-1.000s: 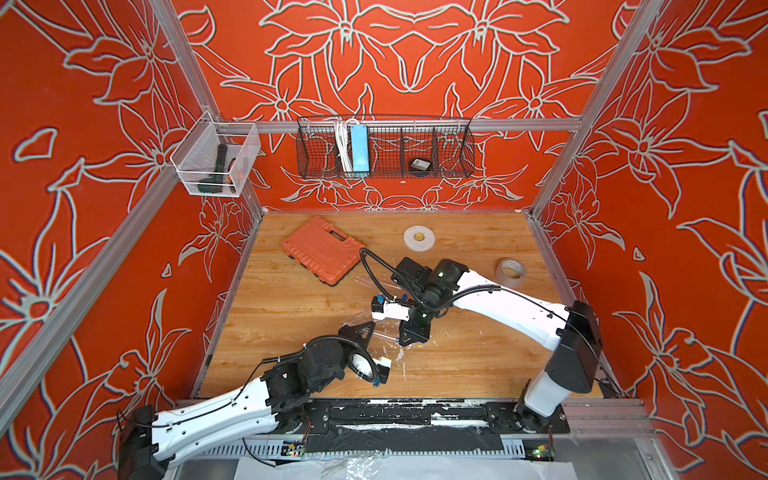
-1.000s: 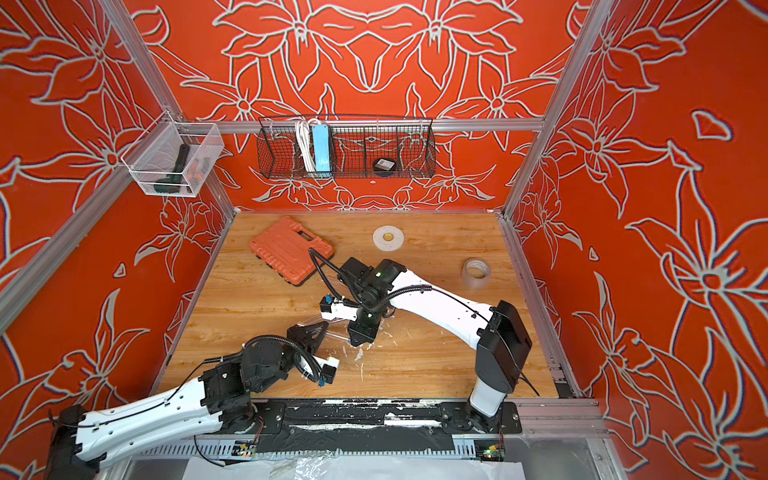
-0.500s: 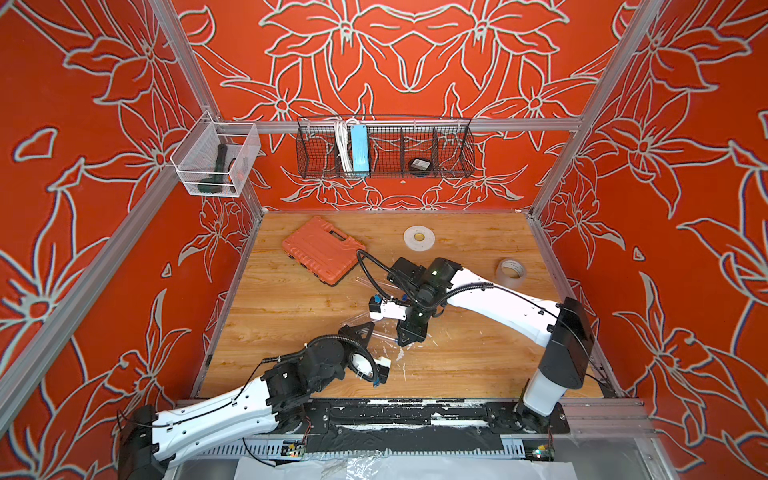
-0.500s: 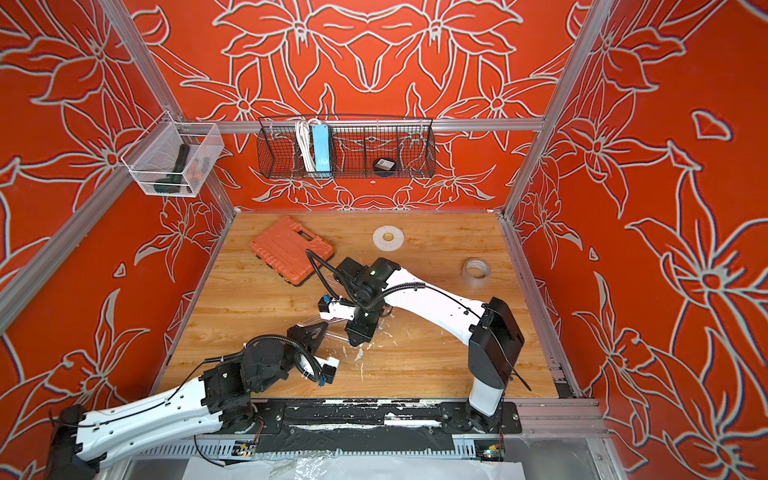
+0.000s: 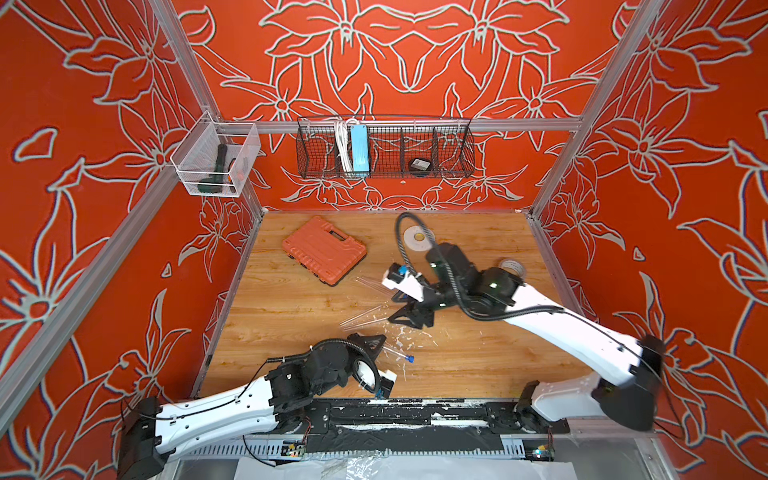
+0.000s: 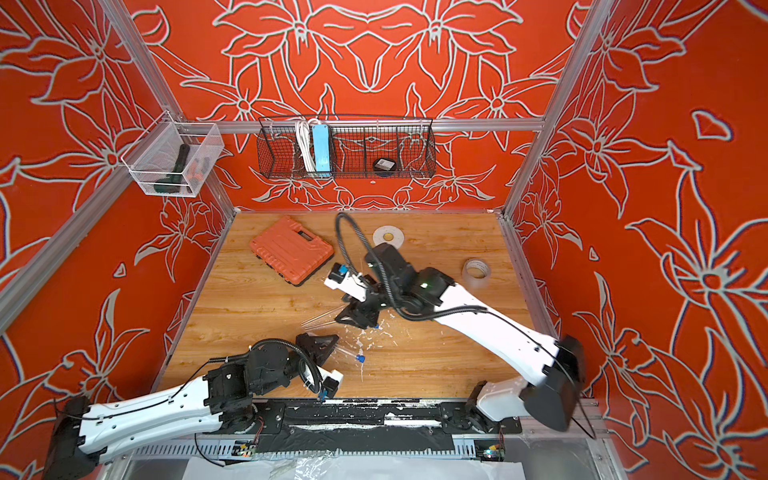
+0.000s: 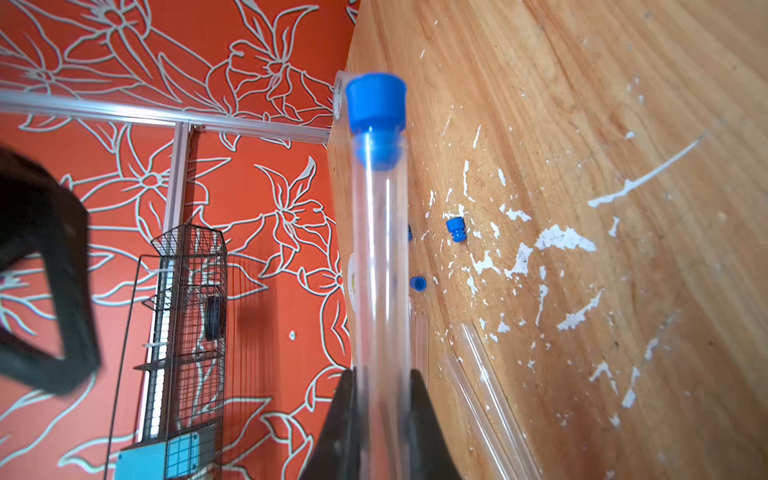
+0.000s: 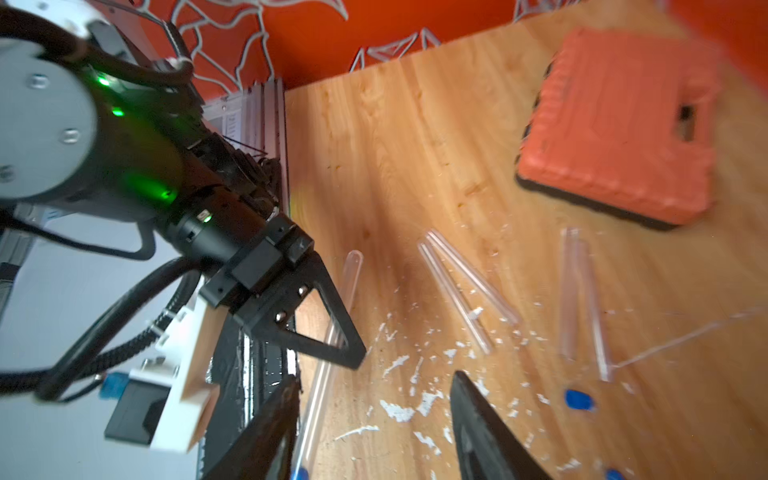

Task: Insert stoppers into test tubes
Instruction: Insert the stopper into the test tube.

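The right tool (image 8: 374,376) has sprung apart since a second ago, when its fingers were pinched together. Its arm's elbow has also swung outward, away from the left tool (image 7: 382,372), which has shifted only slightly. The right tool's jaws now stand parted, gripping nothing.

The left tool is clamped narrow on a test tube (image 7: 380,257), held partway along so the open end juts out ahead of its tips. A blue stopper (image 7: 376,106) sits in that mouth, its narrow part inside the glass and its flared head outside. In both top views this stoppered end hangs beside the right tool's jaws with a gap showing. In the right wrist view it lies close by one finger, and contact cannot be judged there.

Beyond the right tool's tips, loose test tubes (image 8: 465,291) lie flat on the desk (image 5: 478,365) in two pairs. Loose stoppers (image 8: 579,400) rest near the farther pair's ends. Past those tubes sits an orange tool case (image 5: 324,255), well apart from both tools.

The left tool works close to the desk's front edge and the black rail (image 5: 415,411) behind it. Bare wood stretches on the right tool's outer side.
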Motion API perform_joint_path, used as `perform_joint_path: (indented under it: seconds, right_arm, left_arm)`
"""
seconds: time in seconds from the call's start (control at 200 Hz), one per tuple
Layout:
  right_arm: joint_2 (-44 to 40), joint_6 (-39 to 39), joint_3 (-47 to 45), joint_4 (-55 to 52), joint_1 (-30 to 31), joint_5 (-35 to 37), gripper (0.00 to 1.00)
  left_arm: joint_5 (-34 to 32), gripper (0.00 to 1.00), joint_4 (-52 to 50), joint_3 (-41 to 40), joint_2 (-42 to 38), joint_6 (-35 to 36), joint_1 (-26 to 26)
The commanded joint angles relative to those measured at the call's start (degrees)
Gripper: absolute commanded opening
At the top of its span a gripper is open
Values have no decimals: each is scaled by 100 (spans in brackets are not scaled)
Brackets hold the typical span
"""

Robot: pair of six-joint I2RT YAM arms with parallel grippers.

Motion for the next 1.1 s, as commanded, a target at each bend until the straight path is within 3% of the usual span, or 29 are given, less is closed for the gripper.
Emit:
perform_joint_path:
  seconds: [0.0, 0.055, 0.115, 0.285, 0.405, 0.701, 0.926, 1.096]
  right_arm:
    - [-699, 1192, -459, 237, -302, 542, 60]
    - [-1048, 1998, -597, -56, -498, 1137, 58]
    - [-1472, 2716, -748, -269, -774, 1263, 54]
    - [-2688, 4504, -1535, 352, -1242, 387, 54]
    - [-2910, 5094, -1699, 342, -1293, -13, 54]
    - [-2955, 5461, -1889, 595, -1398, -497, 54]
    - [-2732, 5431, -1924, 996, -1397, -1096, 53]
    - [-2416, 5836, -2085, 1970, -1396, -1783, 62]
  left_arm:
    - [126, 0, 72, 237, -51, -1182, -1]
    - [139, 0, 97, 426, -40, -1899, 3]
    - [250, 0, 194, 587, -43, -2717, 40]
    - [741, 0, 695, 629, -18, -4333, 249]
    - [1144, 0, 1217, 523, 116, -4982, 475]
    - [1811, 0, 2219, 141, 269, -5379, 1282]
    - [2029, 0, 2260, 132, 227, -5347, 1335]
    - [2228, 0, 2399, 156, 254, -5451, 1339]
